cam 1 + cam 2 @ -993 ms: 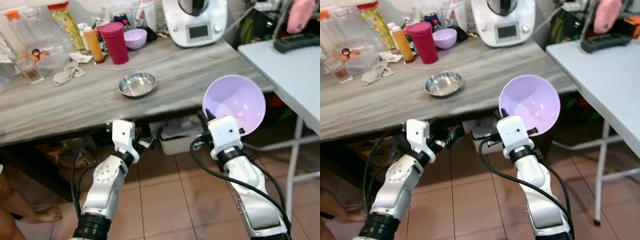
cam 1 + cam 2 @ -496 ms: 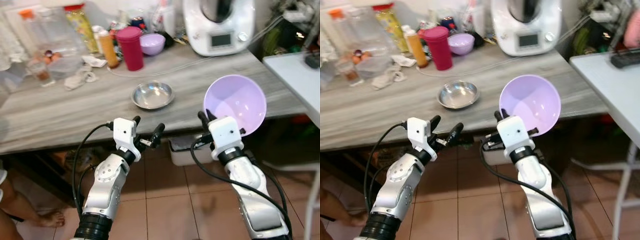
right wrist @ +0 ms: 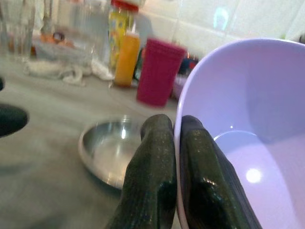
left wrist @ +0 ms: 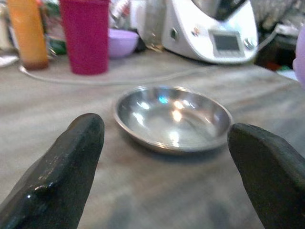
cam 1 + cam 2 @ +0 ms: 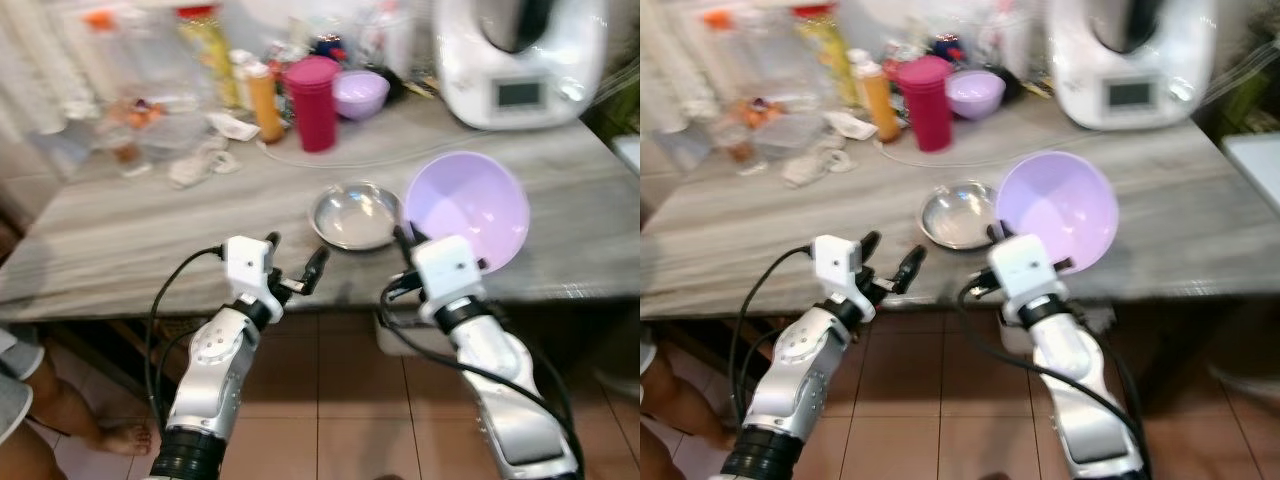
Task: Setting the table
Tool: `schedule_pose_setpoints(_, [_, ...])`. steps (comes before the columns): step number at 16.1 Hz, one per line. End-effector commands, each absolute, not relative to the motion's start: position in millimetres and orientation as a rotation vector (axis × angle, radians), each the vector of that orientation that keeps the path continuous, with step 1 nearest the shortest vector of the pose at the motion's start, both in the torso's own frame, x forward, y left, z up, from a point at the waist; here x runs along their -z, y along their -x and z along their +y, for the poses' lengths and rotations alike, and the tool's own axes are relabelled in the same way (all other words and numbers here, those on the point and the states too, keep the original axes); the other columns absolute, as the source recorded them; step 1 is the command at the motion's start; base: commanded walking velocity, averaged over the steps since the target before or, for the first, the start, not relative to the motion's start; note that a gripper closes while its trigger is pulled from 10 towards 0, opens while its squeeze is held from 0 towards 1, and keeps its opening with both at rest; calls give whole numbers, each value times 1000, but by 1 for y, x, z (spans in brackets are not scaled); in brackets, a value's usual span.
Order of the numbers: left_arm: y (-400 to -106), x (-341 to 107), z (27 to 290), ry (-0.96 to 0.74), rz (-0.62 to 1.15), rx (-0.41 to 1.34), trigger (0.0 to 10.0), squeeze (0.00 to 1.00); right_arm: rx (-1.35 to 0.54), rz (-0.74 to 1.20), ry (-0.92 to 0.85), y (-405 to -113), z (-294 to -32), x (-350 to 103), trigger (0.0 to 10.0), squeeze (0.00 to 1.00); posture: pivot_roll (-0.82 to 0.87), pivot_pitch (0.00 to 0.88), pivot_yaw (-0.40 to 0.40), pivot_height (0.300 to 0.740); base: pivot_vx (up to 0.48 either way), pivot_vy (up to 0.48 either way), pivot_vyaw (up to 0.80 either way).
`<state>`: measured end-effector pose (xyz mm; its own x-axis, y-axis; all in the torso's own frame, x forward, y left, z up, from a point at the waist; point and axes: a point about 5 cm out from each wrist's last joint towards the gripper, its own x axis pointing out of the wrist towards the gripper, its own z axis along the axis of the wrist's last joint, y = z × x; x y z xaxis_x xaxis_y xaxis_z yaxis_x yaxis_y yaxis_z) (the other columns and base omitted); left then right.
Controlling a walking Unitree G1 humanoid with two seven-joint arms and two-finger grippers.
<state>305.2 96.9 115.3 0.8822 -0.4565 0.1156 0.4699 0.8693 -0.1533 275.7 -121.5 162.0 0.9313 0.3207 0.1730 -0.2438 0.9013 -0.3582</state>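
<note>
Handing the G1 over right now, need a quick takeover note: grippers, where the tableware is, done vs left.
Right gripper: shut on the rim of the lilac bowl, held tilted above the near edge of the grey table.
Left gripper: open, empty, at the table's near edge, its fingers pointed at the steel dish.
The steel dish lies on the table just beside the held bowl. A smaller lilac bowl and a magenta cup stand at the back.
Done: bowl grasped and carried to the table.
Left: set it down, release.
</note>
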Motion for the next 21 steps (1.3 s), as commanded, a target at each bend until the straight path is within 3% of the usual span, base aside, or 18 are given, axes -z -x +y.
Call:
schedule_pose_setpoints(1, [-306,-118,108,159,-85,456,10000,0,-317,-260,319,-275,-113,-167,10000,0,-318,66,101,740,334,0,0])
schedule_pose_setpoints(10, [-301,-114,106,166,-71,458,10000,0,-317,-260,324,-275,-113,-168,10000,0,-318,64,93,740,327,0,0])
schedule_pose_setpoints(21, [-264,-103,141,-66,-83,629,10000,0,-455,-245,313,-284,-112,-175,10000,0,-295,76,79,740,0,0,0])
